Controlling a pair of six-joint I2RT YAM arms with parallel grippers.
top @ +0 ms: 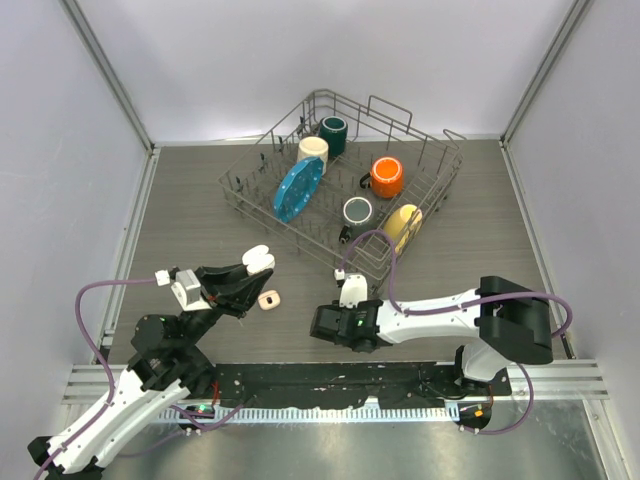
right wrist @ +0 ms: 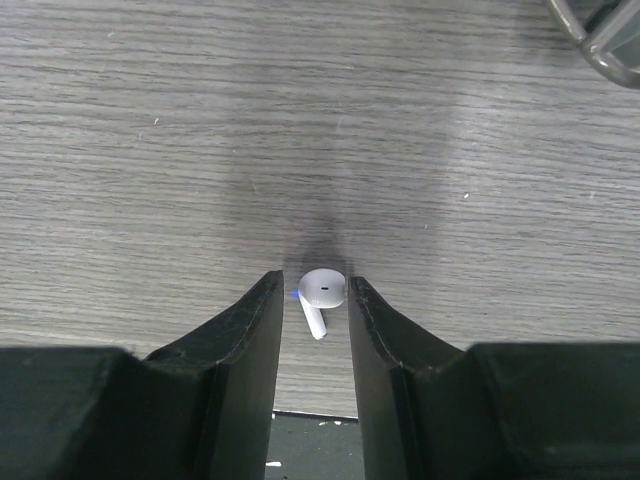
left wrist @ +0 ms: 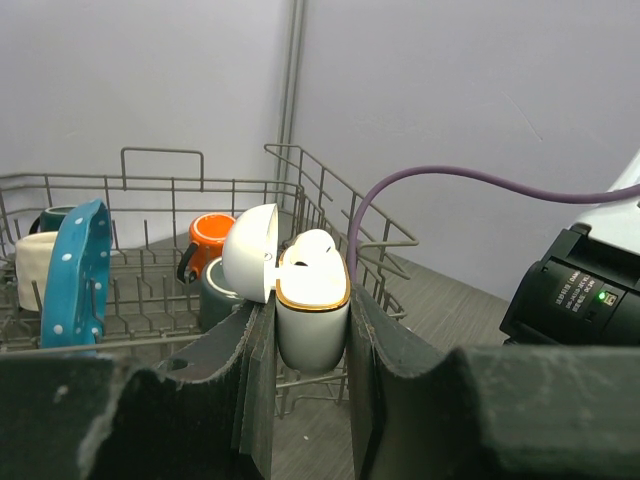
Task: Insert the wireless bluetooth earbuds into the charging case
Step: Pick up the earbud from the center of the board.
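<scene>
My left gripper is shut on a white charging case and holds it above the table. In the left wrist view the case has a gold rim, its lid is open to the left, and a white earbud sits in it between the fingers of the left gripper. My right gripper points down at the table, jaws slightly apart around a white stemmed earbud that lies on the wood and touches the right finger. In the top view this gripper hides that earbud.
A small cream-beige piece lies on the table between the two grippers. A wire dish rack at the back holds several mugs and a blue plate. A purple cable crosses the left wrist view.
</scene>
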